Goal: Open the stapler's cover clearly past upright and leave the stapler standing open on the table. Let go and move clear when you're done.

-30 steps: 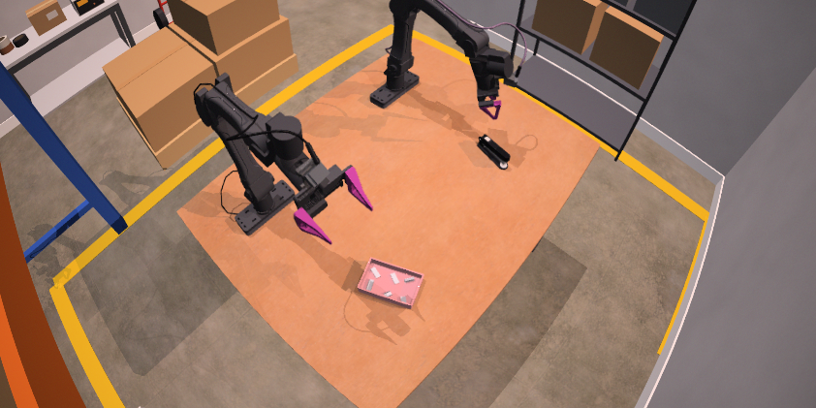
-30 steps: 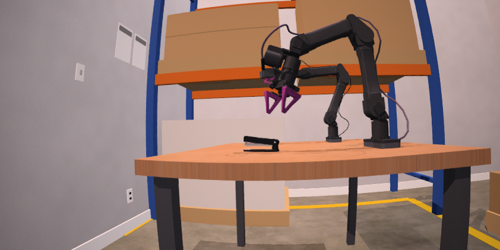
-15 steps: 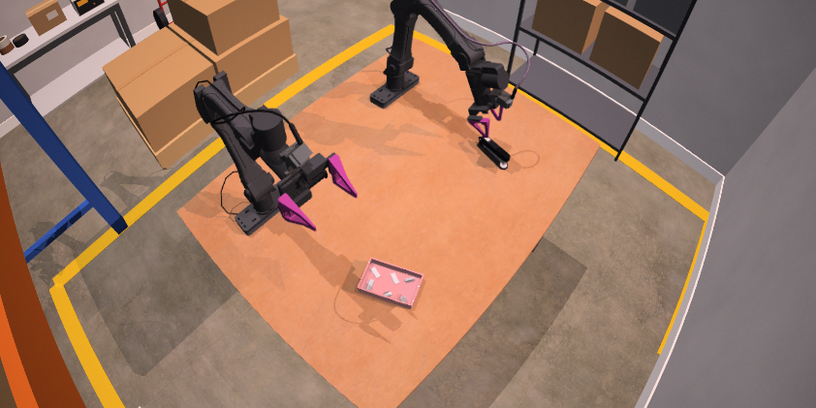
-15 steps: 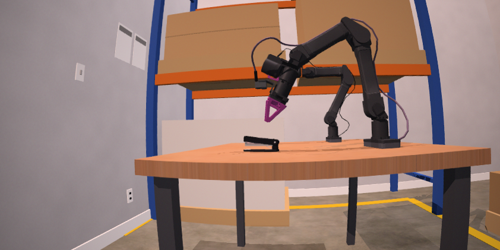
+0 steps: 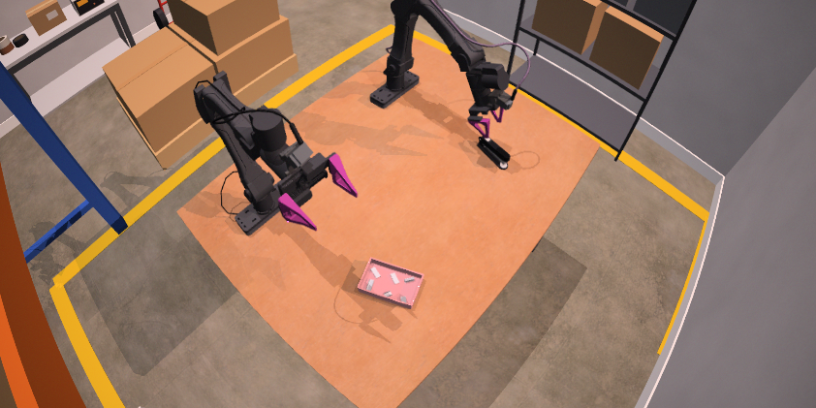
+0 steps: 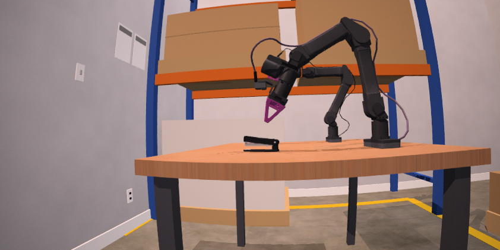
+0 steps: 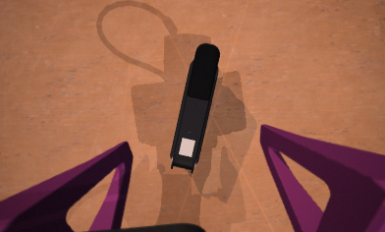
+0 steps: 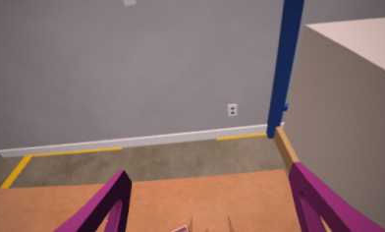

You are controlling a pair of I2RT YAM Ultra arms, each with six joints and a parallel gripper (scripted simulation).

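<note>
The black stapler (image 5: 490, 152) lies closed and flat on the orange table top, near the far right side. It also shows in the exterior view (image 6: 261, 144), side-on, and in the left wrist view (image 7: 194, 110), lengthwise. My left gripper (image 5: 485, 122) hangs open a little above the stapler, fingers pointing down (image 6: 272, 111), one on each side of its hinge end (image 7: 194, 135), without touching it. My right gripper (image 5: 319, 194) (image 8: 206, 173) is wide open and empty, held high near its own base, facing the table's edge.
A pink tray (image 5: 391, 282) with several small grey pieces sits near the front of the table; its corner shows in the right wrist view (image 8: 181, 229). A black shelf rack (image 5: 599, 34) with boxes stands just beyond the stapler's table edge. Stacked cardboard boxes (image 5: 200, 46) stand behind the right arm.
</note>
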